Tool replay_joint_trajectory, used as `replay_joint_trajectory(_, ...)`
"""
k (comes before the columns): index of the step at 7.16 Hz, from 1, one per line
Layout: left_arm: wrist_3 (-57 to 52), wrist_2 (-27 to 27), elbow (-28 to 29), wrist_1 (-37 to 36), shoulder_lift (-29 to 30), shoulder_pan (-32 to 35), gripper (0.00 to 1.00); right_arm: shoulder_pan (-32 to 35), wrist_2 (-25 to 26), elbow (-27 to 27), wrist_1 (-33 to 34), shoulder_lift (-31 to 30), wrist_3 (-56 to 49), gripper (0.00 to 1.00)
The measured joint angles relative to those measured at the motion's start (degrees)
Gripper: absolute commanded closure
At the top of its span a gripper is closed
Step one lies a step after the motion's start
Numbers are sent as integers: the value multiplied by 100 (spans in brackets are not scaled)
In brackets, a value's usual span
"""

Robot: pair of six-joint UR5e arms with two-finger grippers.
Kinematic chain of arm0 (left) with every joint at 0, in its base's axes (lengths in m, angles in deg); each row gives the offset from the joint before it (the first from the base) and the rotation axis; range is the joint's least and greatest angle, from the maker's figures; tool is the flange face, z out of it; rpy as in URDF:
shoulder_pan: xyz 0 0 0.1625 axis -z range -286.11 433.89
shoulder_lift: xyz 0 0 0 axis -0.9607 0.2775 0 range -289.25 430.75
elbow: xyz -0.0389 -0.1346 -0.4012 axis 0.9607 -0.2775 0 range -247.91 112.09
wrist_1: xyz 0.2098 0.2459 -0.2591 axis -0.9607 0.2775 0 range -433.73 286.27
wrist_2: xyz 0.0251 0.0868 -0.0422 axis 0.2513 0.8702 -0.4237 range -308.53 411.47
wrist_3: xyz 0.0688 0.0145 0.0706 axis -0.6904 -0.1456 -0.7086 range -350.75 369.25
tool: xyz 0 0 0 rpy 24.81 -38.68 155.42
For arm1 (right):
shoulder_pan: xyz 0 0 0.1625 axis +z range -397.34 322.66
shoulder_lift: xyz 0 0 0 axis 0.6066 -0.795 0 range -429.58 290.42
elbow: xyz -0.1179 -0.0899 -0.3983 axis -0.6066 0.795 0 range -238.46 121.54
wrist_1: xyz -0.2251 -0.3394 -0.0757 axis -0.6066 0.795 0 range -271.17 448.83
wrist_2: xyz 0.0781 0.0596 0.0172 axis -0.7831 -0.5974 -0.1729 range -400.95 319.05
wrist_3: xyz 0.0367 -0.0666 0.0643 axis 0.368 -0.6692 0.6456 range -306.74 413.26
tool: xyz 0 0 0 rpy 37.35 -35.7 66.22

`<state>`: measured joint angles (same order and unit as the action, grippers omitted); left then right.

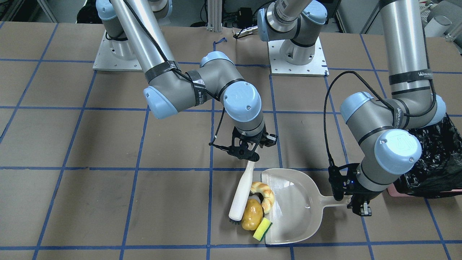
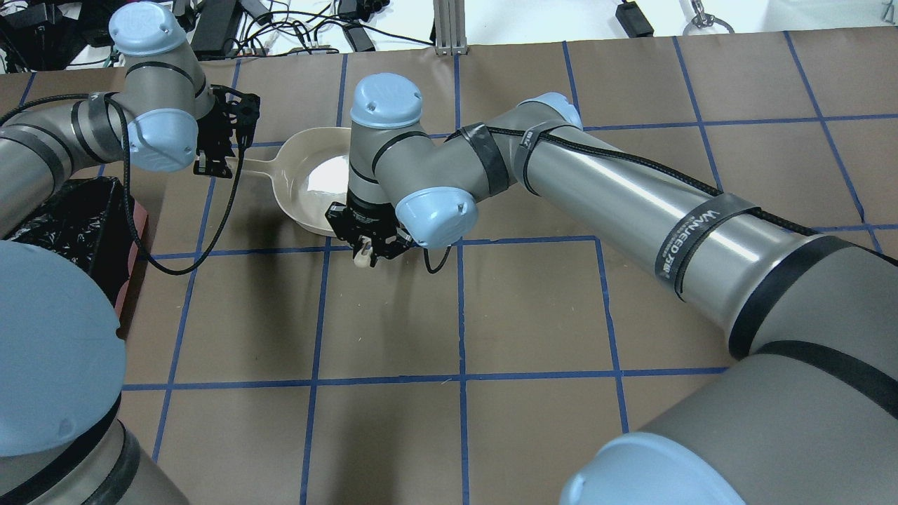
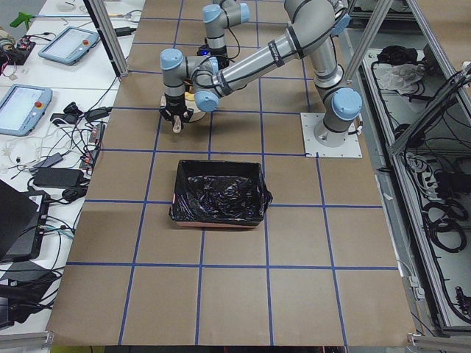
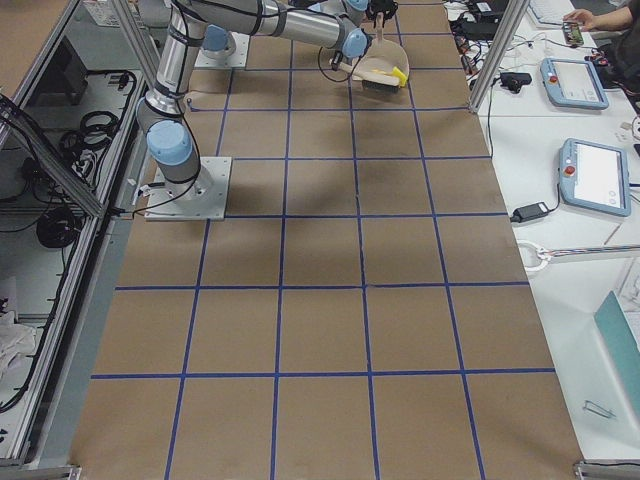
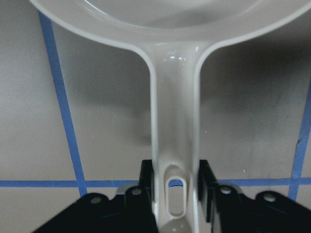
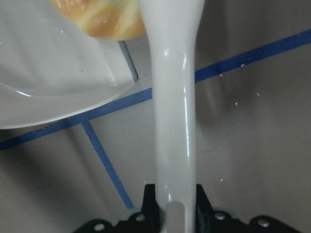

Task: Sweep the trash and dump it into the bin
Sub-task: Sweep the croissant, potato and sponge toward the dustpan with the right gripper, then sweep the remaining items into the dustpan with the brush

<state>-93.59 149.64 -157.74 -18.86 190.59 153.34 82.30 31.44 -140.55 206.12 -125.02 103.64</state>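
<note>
The trash lies at the mouth of the beige dustpan [image 1: 299, 202]. A tan croissant [image 1: 265, 193] rests on the lip, with a glossy potato [image 1: 252, 215] and a yellow-green sponge [image 1: 262, 229] at the edge. A white brush [image 1: 242, 193] leans against them from the table side, bristles down. My right gripper [image 1: 249, 157] is shut on the brush handle [image 6: 172, 107]. My left gripper [image 1: 352, 202] is shut on the dustpan handle [image 5: 175, 145]. The pink bin [image 3: 219, 193] with its black bag stands beside the left arm.
Blue tape lines grid the brown table [image 2: 533, 315]. Both arm bases stand on plates at the robot's edge [image 1: 297, 57]. Tablets and cables lie on side desks [image 3: 22, 103] beyond the table. The bin [image 2: 70, 217] sits close to the left arm's elbow.
</note>
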Motion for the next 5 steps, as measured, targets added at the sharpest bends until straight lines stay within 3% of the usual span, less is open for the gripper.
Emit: replay_joint_trajectory(5,0,6,12,-20,39,0,100,472,-47,588,32,292,801,100)
